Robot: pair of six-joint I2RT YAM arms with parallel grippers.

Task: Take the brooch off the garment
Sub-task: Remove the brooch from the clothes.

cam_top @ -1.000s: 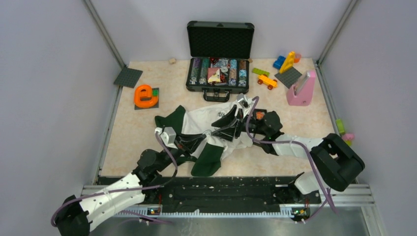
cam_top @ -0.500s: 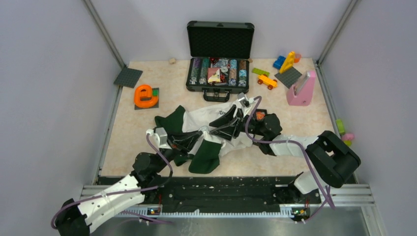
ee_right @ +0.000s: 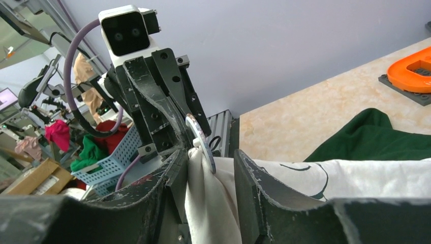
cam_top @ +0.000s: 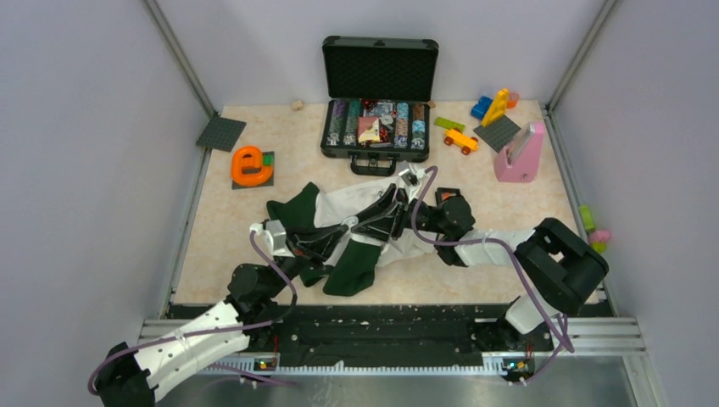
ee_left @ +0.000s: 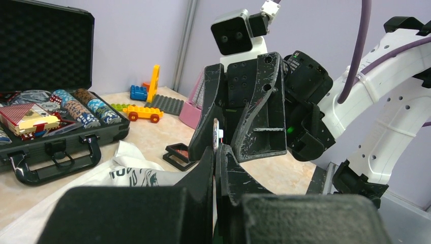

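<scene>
Brooch (ee_right: 201, 143): thin disc seen on edge, long axis near upright, slightly tilted. Pale rim, red speck on it. Sits on raised white fold of garment (cam_top: 343, 201). Left gripper (ee_left: 214, 156) pinched tight on that fold at brooch. Right gripper (ee_right: 209, 161) part-open, fingers straddling fold, gripping nothing.

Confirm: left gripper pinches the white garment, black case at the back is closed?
No. The black case stands open, lid upright, as the top external view shows. The left gripper does pinch the white garment.
</scene>
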